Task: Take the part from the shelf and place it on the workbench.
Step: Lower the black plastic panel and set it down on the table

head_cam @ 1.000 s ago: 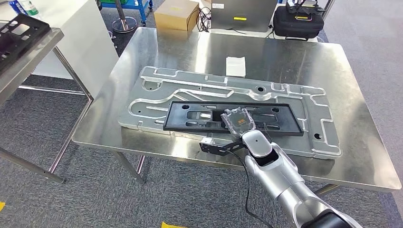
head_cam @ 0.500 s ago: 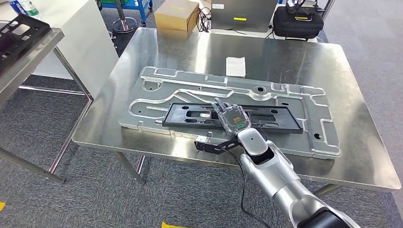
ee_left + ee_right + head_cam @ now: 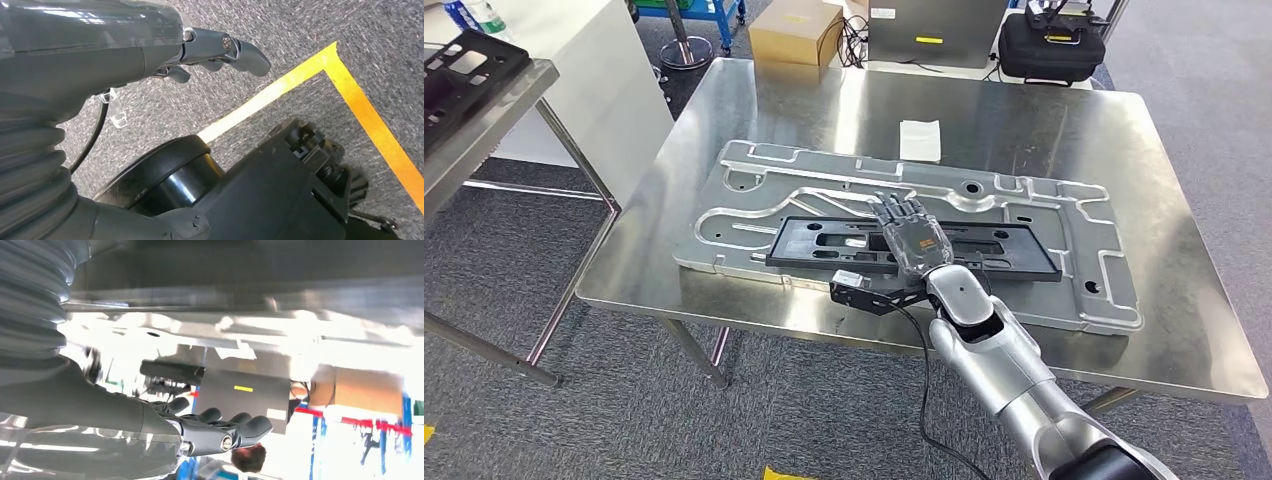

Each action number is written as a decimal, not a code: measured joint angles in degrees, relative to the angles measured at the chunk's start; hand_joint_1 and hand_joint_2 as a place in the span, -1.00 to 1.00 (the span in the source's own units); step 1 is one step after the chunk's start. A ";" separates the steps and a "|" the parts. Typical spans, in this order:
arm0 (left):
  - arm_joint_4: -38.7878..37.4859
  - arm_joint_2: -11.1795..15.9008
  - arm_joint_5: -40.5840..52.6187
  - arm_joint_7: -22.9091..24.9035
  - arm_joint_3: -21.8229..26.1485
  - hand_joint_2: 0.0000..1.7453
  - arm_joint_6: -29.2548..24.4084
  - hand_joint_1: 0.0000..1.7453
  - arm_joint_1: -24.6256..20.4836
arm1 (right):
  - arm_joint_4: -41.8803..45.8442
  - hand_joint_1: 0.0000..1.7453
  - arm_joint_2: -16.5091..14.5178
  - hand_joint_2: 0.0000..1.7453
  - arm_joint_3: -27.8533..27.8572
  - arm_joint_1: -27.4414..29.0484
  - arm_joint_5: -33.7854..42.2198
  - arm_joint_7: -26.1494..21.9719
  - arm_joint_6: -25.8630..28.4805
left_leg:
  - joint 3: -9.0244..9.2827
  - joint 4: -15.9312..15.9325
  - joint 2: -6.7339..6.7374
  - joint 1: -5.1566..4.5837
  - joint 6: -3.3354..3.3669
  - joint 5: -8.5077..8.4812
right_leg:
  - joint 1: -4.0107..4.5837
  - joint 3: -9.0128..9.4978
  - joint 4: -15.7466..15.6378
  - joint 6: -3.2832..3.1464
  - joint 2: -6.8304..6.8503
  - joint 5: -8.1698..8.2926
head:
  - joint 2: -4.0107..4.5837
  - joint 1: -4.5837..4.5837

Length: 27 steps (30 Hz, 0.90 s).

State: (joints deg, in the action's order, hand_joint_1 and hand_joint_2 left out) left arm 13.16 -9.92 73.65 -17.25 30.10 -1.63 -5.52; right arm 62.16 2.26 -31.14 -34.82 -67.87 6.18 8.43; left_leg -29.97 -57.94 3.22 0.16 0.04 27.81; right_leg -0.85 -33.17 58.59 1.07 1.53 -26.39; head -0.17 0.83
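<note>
One steel workbench (image 3: 1064, 130) carries a large grey plate (image 3: 1084, 235); the black part (image 3: 824, 243) lies flat on the plate's near half. Right hand (image 3: 912, 238) rests above the part's middle, fingers straight and apart, holding nothing. Left hand (image 3: 150, 45) hangs over carpet, fingers loosely extended, empty.

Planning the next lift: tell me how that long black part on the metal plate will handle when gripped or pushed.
The black part is long, thin and full of cut-outs, so it may flex or sag if lifted by one end. It lies flat on the ribbed metal plate, so it should slide rather than roll or tip. It looks like plastic, likely light for its length.
</note>
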 joint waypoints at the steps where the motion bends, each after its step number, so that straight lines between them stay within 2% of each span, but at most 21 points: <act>1: 0.00 -0.01 -0.43 -0.25 0.03 1.00 -0.01 -1.00 0.14 | 2.35 -1.00 0.01 1.00 1.20 1.27 5.15 -1.49 0.95 | -0.01 0.00 -0.01 0.00 0.00 0.00 | 0.00 -0.01 0.00 0.00 0.01 0.00 | 0.00 0.00; 4: 0.00 0.01 -1.64 -1.25 0.18 1.00 -0.36 -1.00 0.78 | 12.50 -1.00 0.01 1.00 5.87 6.12 21.46 -5.67 2.29 | -0.06 0.00 -0.02 0.00 -0.01 0.03 | 0.00 -0.05 0.00 0.00 0.03 -0.01 | 0.00 -0.01; 7: 0.00 0.02 -2.57 -2.06 0.46 1.00 -0.88 -1.00 1.24 | 23.45 -1.00 0.20 1.00 10.34 10.91 33.25 -9.55 2.65 | -0.05 0.01 -0.01 0.00 -0.01 0.07 | 0.00 -0.05 -0.03 0.00 0.02 -0.02 | 0.00 0.00; 10: 0.00 0.05 -3.56 -2.84 1.03 1.00 -1.34 -1.00 1.67 | 34.50 -1.00 0.85 1.00 13.72 17.10 43.05 -14.39 3.18 | -0.06 0.01 -0.01 0.00 0.01 0.11 | 0.00 -0.05 -0.08 0.00 0.02 -0.03 | 0.01 -0.01; 14: 0.00 0.25 -4.88 -4.05 1.93 1.00 -2.22 -1.00 2.30 | 49.22 -1.00 2.25 1.00 18.25 26.60 52.25 -20.34 3.19 | -0.06 0.03 -0.01 0.00 0.02 0.19 | 0.00 -0.01 -0.13 0.01 0.02 -0.06 | 0.00 0.01; 17: 0.00 0.46 -5.74 -4.85 2.72 1.00 -2.74 -1.00 2.64 | 58.34 -1.00 2.92 1.00 20.93 33.74 55.76 -23.43 1.83 | -0.07 0.04 0.04 0.00 0.04 0.27 | 0.00 0.00 -0.13 0.01 -0.01 -0.08 | 0.00 0.01; 20: 0.00 0.57 -6.12 -5.19 3.26 1.00 -2.89 -1.00 2.76 | 63.38 -1.00 3.07 1.00 22.18 38.85 56.11 -24.87 1.37 | -0.09 0.05 0.10 0.01 0.05 0.30 | 0.00 0.01 -0.13 0.01 -0.07 -0.08 | 0.00 -0.01; 27: 0.00 0.63 -6.40 -5.55 3.93 1.00 -2.99 -1.00 2.83 | 67.87 -1.00 3.07 1.00 22.94 43.64 55.10 -25.45 1.41 | 0.00 0.05 0.12 0.01 0.05 0.28 | 0.00 0.10 -0.13 0.01 -0.13 -0.08 | 0.00 0.00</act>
State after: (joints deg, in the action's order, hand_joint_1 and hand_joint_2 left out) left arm 13.16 -9.29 67.24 -22.79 34.03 -4.62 -2.69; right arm 130.03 5.33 -8.20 8.81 -12.77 -19.27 9.84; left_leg -29.97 -57.89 3.34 0.16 0.09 28.09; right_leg -0.85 -33.06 58.47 1.07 1.41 -26.47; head -0.17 0.83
